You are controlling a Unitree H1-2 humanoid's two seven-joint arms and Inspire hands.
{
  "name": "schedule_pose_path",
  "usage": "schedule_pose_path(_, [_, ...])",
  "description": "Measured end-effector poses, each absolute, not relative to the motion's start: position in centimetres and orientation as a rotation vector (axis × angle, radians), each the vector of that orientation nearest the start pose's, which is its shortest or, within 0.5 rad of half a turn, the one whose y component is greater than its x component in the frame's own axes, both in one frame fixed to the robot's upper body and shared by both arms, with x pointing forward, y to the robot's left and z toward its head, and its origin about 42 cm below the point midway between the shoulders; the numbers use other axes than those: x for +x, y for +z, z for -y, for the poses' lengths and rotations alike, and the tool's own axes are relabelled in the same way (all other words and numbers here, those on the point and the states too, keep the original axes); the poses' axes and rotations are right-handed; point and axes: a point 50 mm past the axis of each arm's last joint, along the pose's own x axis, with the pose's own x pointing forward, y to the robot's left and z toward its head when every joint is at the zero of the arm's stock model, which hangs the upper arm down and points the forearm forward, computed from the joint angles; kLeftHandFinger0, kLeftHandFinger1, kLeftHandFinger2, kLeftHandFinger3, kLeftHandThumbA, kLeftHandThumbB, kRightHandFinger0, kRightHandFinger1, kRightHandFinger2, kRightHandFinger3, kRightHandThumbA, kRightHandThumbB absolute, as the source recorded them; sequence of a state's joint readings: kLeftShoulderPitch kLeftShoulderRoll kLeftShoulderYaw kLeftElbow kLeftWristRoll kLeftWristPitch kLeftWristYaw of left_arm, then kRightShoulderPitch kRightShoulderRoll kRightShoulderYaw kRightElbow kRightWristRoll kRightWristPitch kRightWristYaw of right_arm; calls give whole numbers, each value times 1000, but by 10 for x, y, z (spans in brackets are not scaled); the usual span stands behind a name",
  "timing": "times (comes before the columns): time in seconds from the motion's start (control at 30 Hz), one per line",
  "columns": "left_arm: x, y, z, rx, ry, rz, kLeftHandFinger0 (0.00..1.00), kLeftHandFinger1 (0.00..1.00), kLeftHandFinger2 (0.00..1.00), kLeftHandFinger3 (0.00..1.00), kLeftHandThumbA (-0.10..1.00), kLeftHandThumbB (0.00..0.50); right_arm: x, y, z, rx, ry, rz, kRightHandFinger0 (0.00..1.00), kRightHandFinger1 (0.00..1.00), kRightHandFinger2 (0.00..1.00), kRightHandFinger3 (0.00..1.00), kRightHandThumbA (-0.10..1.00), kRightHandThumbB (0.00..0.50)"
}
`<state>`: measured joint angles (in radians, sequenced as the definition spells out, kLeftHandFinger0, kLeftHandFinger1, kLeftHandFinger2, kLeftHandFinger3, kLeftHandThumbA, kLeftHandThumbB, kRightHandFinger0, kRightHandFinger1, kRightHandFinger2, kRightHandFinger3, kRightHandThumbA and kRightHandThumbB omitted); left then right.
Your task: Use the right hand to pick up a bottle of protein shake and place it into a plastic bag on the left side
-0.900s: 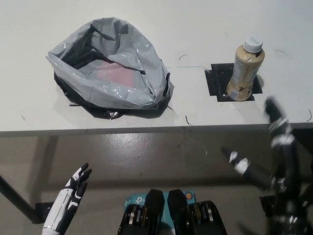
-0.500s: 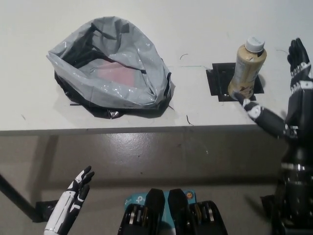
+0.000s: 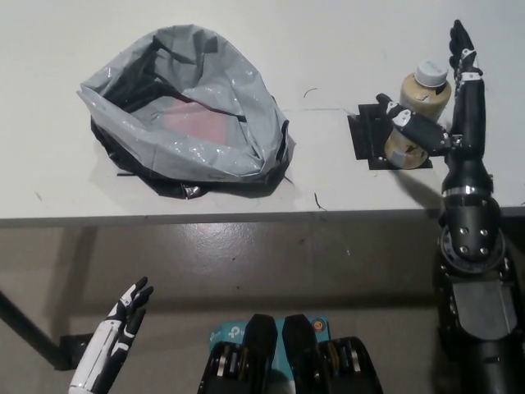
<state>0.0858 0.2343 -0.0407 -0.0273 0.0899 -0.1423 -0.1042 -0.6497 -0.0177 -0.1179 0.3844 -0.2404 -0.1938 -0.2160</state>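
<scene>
Since a moment ago, the black right hand (image 3: 447, 107) has moved in over the table (image 3: 344, 49) to the bottle (image 3: 417, 115), fingers spread around it, not yet clasped. It stands upright on a black square (image 3: 367, 135) at the right. At far left lies the open grey bag (image 3: 193, 115). Low at near left, the white left hand (image 3: 123, 316) rests, released.
</scene>
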Motion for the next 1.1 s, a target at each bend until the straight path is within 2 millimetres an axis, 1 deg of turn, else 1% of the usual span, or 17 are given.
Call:
schedule_pose_path(0.03, [253, 94, -273, 322, -160, 63, 1000, 1000, 1000, 1000, 1000, 271, 471, 241, 194, -187, -177, 448, 1000, 1000, 1000, 1000, 934, 325])
schedule_pose_path(0.07, [253, 94, -273, 322, -160, 63, 1000, 1000, 1000, 1000, 1000, 271, 476, 240, 197, -198, -189, 434, 1000, 1000, 1000, 1000, 944, 326])
schedule_pose_path(0.17, [253, 94, -273, 321, -159, 62, 1000, 1000, 1000, 1000, 1000, 274, 482, 240, 201, -209, -207, 423, 1000, 1000, 1000, 1000, 990, 361])
schedule_pose_path(0.3, [250, 93, -272, 313, -157, 59, 1000, 1000, 1000, 1000, 1000, 266, 488, 246, 209, -223, -239, 427, 1000, 1000, 1000, 1000, 1000, 349])
schedule_pose_path(0.33, [249, 93, -272, 313, -157, 57, 1000, 1000, 1000, 1000, 1000, 271, 489, 247, 211, -223, -247, 431, 1000, 1000, 1000, 1000, 992, 339])
schedule_pose_path(0.37, [248, 92, -272, 313, -156, 56, 1000, 1000, 1000, 1000, 1000, 275, 489, 249, 212, -224, -252, 434, 1000, 1000, 1000, 1000, 988, 345])
schedule_pose_path(0.43, [247, 92, -272, 313, -155, 54, 1000, 1000, 1000, 1000, 1000, 267, 489, 250, 214, -224, -264, 439, 1000, 1000, 1000, 1000, 964, 330])
schedule_pose_path(0.6, [249, 93, -272, 315, -155, 58, 1000, 1000, 1000, 1000, 1000, 265, 489, 252, 221, -224, -289, 445, 1000, 1000, 1000, 1000, 951, 329])
schedule_pose_path(0.7, [252, 96, -272, 317, -155, 68, 1000, 1000, 1000, 1000, 1000, 256, 489, 253, 225, -230, -296, 448, 1000, 1000, 1000, 1000, 987, 369])
schedule_pose_path(0.77, [251, 96, -272, 316, -156, 71, 1000, 1000, 1000, 1000, 1000, 252, 489, 255, 226, -229, -301, 452, 1000, 1000, 1000, 1000, 978, 379])
schedule_pose_path(0.8, [250, 97, -271, 317, -156, 72, 1000, 1000, 1000, 1000, 1000, 262, 489, 255, 225, -226, -303, 454, 1000, 1000, 1000, 1000, 981, 384])
schedule_pose_path(0.83, [248, 96, -271, 318, -156, 70, 1000, 1000, 1000, 1000, 1000, 255, 488, 256, 225, -221, -305, 457, 1000, 1000, 1000, 1000, 1000, 401])
schedule_pose_path(0.87, [247, 96, -271, 321, -156, 67, 1000, 1000, 1000, 1000, 1000, 227, 488, 257, 225, -219, -306, 458, 1000, 1000, 1000, 1000, 1000, 409])
schedule_pose_path(0.9, [246, 95, -271, 324, -156, 65, 1000, 1000, 1000, 1000, 1000, 208, 487, 257, 225, -220, -307, 457, 1000, 1000, 1000, 1000, 1000, 410])
schedule_pose_path(1.0, [246, 95, -271, 334, -157, 62, 1000, 1000, 1000, 1000, 923, 180, 486, 255, 225, -216, -306, 450, 1000, 1000, 1000, 1000, 966, 404])
schedule_pose_path(1.07, [246, 94, -271, 340, -157, 60, 1000, 1000, 1000, 1000, 901, 170, 486, 254, 224, -204, -301, 446, 1000, 1000, 1000, 1000, 961, 409])
schedule_pose_path(1.1, [246, 94, -271, 343, -156, 58, 1000, 1000, 1000, 1000, 897, 183, 487, 253, 224, -193, -296, 442, 1000, 1000, 1000, 1000, 955, 406])
